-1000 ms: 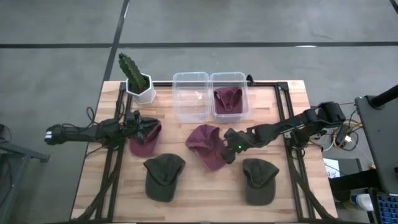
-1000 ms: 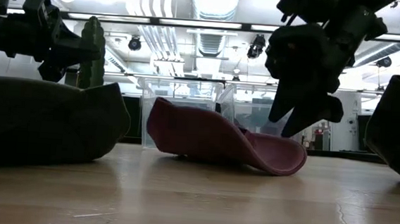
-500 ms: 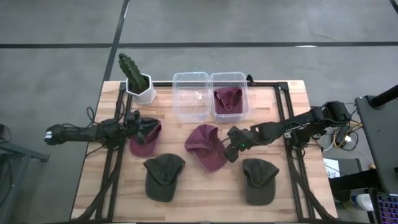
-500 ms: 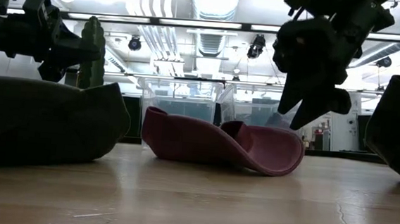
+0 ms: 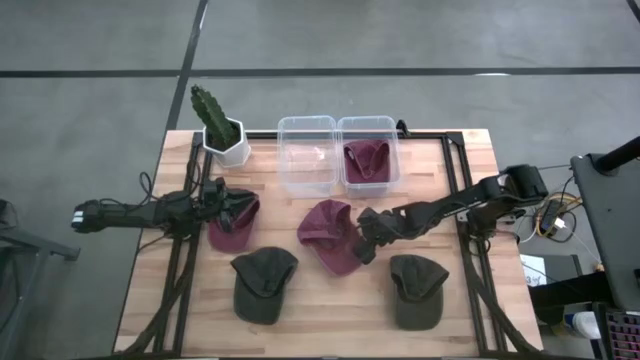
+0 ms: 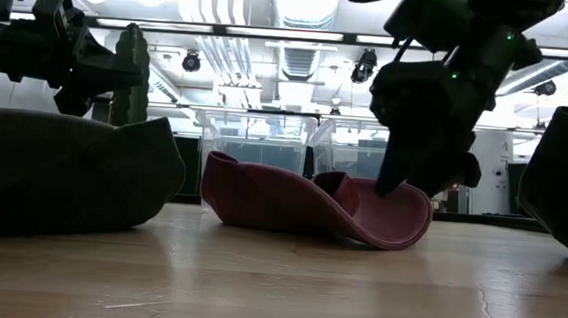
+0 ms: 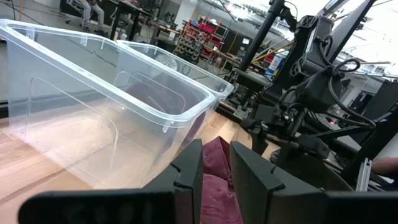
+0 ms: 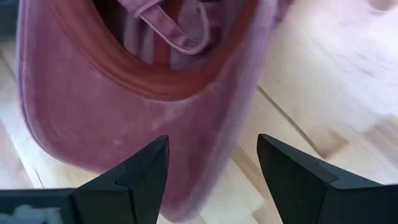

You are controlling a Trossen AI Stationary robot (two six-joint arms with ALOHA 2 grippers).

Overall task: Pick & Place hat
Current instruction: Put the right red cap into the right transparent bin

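Partly hidden maroon hat, open right gripper over its brim

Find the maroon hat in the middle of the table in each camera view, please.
High view: table centre, maroon hat, beside the right gripper.
Low view: centre, on the wood.
Left wrist view: cannot tell; the maroon cloth there may be another hat.
Right wrist view: left and upper middle of the frame.
Shared landmark: clear bins.

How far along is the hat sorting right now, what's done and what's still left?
Done: one maroon hat lies in the right bin; the left bin looks empty. In hand: the right gripper, fingers open, is at the brim of the middle maroon hat; the left gripper is at another maroon hat. Left: both green hats, untouched on the table.
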